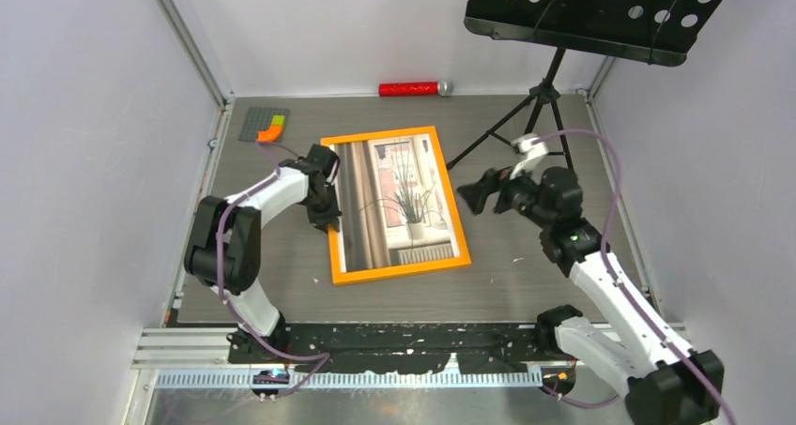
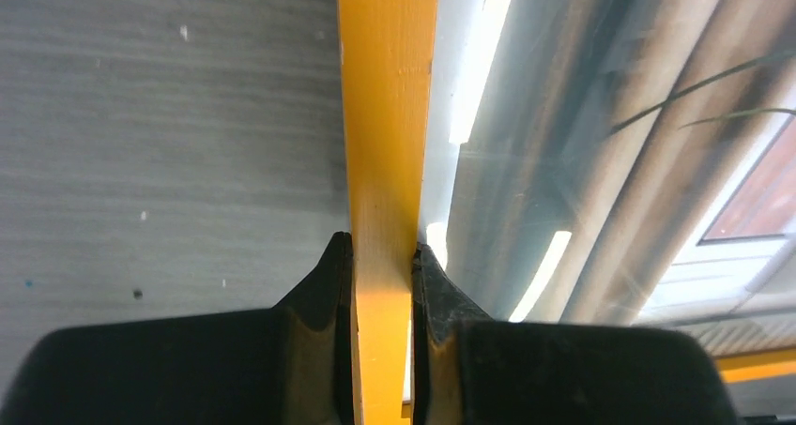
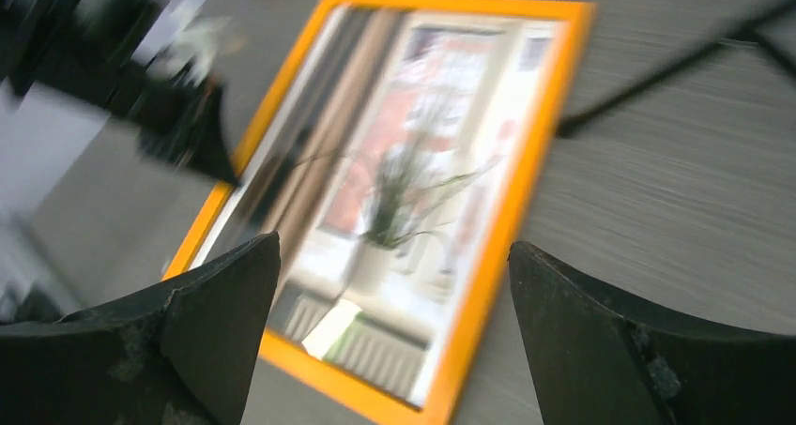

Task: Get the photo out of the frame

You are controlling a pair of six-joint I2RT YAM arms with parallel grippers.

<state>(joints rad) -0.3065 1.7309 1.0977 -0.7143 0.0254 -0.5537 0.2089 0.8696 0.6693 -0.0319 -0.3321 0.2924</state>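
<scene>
Left wrist view shows your left hand [image 2: 383, 256] clenched on the left rail of the frame [image 2: 387, 115], the photo [image 1: 402, 200] inside it mid-picture on the table [image 1: 526, 280], so pin that rail and bring your released right hand [image 1: 476, 193] across.

Red tube [image 1: 408, 88], grey plate [image 1: 263, 123] and music stand [image 1: 601, 12] sit far back.

No readable text, label or number shows anywhere.

The right hand [image 3: 394, 247] hangs spread wide over the blurred frame [image 3: 528, 162] and photo [image 3: 404, 181].
</scene>
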